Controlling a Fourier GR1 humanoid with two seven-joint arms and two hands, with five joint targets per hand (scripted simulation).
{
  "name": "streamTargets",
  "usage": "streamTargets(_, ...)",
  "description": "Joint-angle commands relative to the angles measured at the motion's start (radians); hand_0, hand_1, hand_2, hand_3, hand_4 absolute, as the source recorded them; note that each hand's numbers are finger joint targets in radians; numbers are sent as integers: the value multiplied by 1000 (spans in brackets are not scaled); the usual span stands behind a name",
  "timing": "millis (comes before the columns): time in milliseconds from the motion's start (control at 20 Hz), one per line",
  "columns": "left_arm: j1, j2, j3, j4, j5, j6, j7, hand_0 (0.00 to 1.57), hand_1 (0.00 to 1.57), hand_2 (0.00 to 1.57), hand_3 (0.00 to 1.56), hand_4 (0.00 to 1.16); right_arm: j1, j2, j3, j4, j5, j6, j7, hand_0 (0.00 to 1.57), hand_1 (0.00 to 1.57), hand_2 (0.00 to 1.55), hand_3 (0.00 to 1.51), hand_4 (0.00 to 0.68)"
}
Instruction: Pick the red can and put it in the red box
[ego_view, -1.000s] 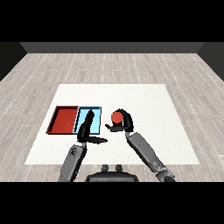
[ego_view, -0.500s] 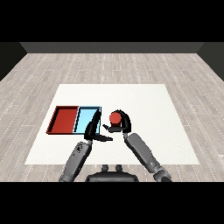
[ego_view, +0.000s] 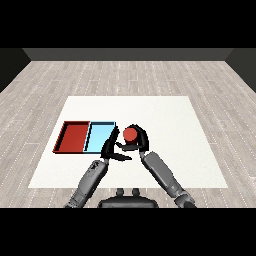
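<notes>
The red can (ego_view: 130, 134) stands just right of the light blue tray (ego_view: 99, 136), and my right hand (ego_view: 139, 140) is curled round it from the right and behind. My left hand (ego_view: 110, 146) is right beside the can on its left, its fingers straight and pointing up over the blue tray's right edge, its thumb reaching toward the can. The red tray (ego_view: 73, 136) lies left of the blue one, and nothing lies in it.
The two trays lie side by side on the left part of the white table (ego_view: 165, 120). Both grey forearms come in from the lower edge and reach toward the table's middle.
My left hand has moved right, from over the blue tray to beside the can. My right hand with the can has shifted slightly left toward the trays.
</notes>
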Motion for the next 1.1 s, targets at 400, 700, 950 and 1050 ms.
streamTargets(400, -32, -1, -109, 120, 134, 40, -113, 0, 0, 0, 0, 0, -6, 1, 110, -13, -79, -56, -37, 1460, 1460, 1433, 1371, 625)
streamTargets(700, -119, -1, -109, 152, 157, 54, -79, 0, 0, 0, 0, 0, -79, 1, 87, 41, -131, -58, -41, 1497, 1497, 1450, 1378, 618)
streamTargets(950, -141, -1, -73, 124, 123, 45, -45, 0, 0, 0, 0, 0, -56, 1, 122, 115, -142, -41, -115, 1482, 1482, 1455, 1372, 632)
streamTargets(1050, -122, -1, -157, 202, 176, 96, -192, 0, 0, 0, 0, 157, -126, 1, 196, 85, -197, -116, -75, 1476, 1476, 1458, 1371, 642)
